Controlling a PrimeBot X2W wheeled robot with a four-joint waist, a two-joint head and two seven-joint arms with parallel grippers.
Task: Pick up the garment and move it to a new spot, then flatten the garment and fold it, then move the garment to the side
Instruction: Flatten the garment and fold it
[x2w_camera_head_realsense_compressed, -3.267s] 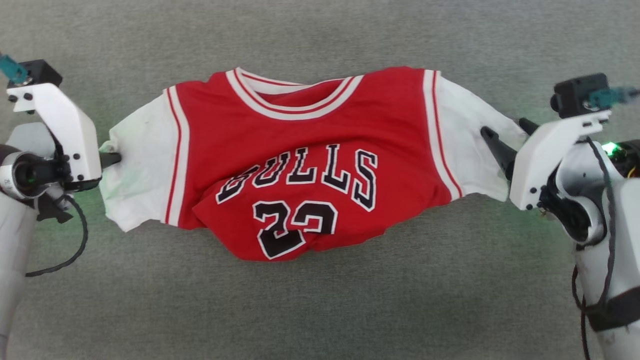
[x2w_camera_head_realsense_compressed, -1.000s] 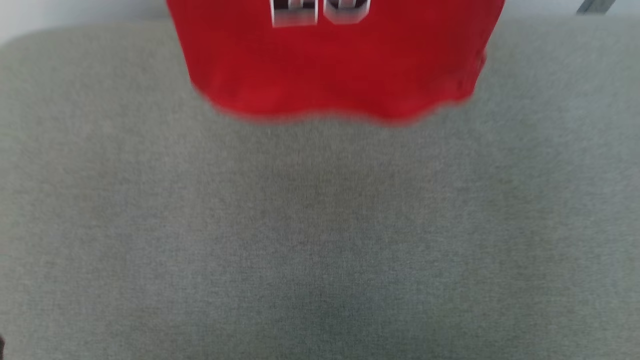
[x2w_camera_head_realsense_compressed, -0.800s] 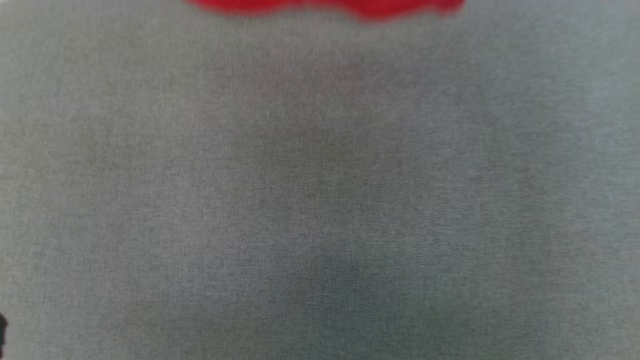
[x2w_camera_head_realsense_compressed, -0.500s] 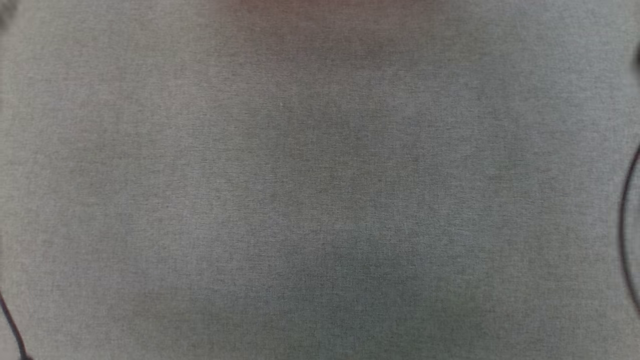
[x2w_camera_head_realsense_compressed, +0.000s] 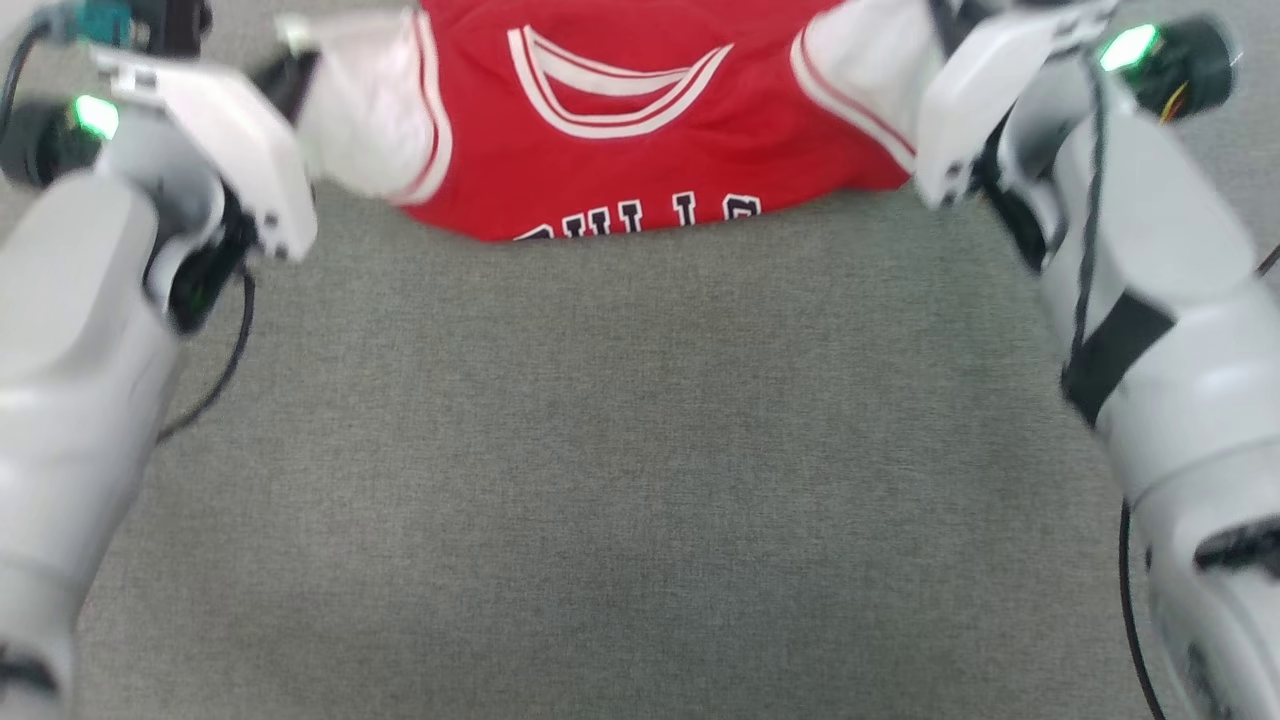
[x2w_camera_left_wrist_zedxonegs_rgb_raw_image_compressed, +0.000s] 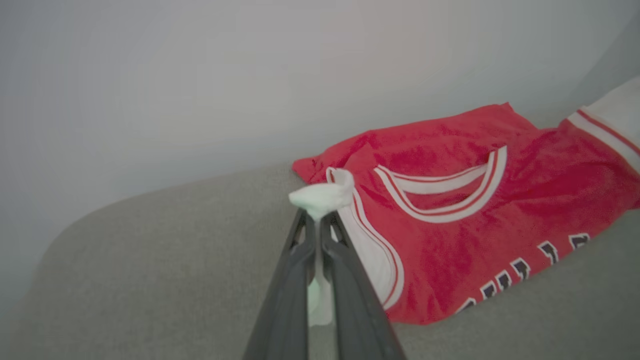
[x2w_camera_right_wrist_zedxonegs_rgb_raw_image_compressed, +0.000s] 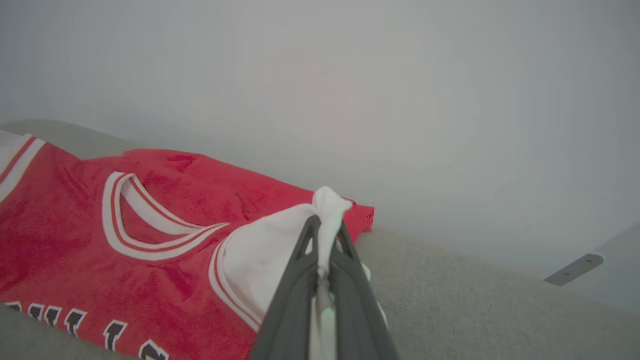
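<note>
Garment: red jersey (x2w_camera_head_realsense_compressed: 640, 150), front side up, at the top centre of the head view. The white-and-red striped neckline lies toward the top edge, and the tops of black, white-outlined letters run along the lower edge.
Garment sides: white short sleeves extend from both sides and are drawn toward the upper left and upper right corners of the head view.
Garment support: in both wrist views the red body rests crumpled on the grey fabric surface (x2w_camera_head_realsense_compressed: 640, 450), close to the pale wall (x2w_camera_left_wrist_zedxonegs_rgb_raw_image_compressed: 200, 75).
Left gripper (x2w_camera_left_wrist_zedxonegs_rgb_raw_image_compressed: 316, 220): at centre frame of the left wrist view. The two dark fingers are pressed together on a bunch of white garment fabric, which puffs out above the tips.
Right gripper (x2w_camera_right_wrist_zedxonegs_rgb_raw_image_compressed: 325, 225): at centre frame of the right wrist view. The fingers are closed on a knot of white garment fabric on the other sleeve.
Arms: pale forearms fill the left and right edges of the head view, each with a lit green light (x2w_camera_head_realsense_compressed: 97, 115).
Cable (x2w_camera_head_realsense_compressed: 215, 380): a dark loop hangs beside the left forearm.
Metal bracket (x2w_camera_right_wrist_zedxonegs_rgb_raw_image_compressed: 572, 270): at the lower right of the right wrist view, against the wall.
</note>
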